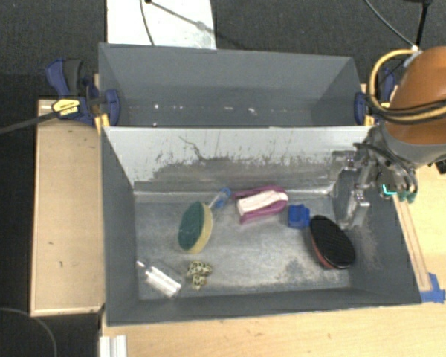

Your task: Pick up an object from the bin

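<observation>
My gripper (351, 216) hangs at the bin's right side, its metal fingers pointing down with a small gap between them and nothing in it. Just below and left of the fingertips lies a black oval brush with a red rim (331, 243). A small blue block (298, 216) sits to the left of the gripper. Further left lies a pink and white packet (261, 203).
On the left half of the floor lie a green and yellow sponge (195, 227) with a blue-tipped stick (219, 198) beside it, a small spotted object (199, 273), and a clear white piece (160, 278) near the front left corner.
</observation>
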